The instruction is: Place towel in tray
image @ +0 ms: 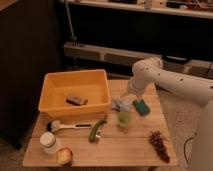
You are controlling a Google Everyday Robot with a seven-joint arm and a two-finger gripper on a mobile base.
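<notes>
Can see the gripper (pixel 128 99) low over the wooden table (pixel 125 150), at the tip of the white arm (pixel 150 72), with the gray towel (pixel 120 104) right by it on its left, lying on the table and not in the tray. Can't tell if pinched on the towel or apart. Farther left of the gripper, the yellow tray (pixel 60 85) with a small brown thing (pixel 76 100) inside; just right, a green sponge (pixel 141 106); just in front, a green cup (pixel 123 119).

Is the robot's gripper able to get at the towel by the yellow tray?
Probably yes. The gripper hangs right over the towel, nothing lies between them, and the green cup and sponge sit beside the towel, not on it.
</notes>
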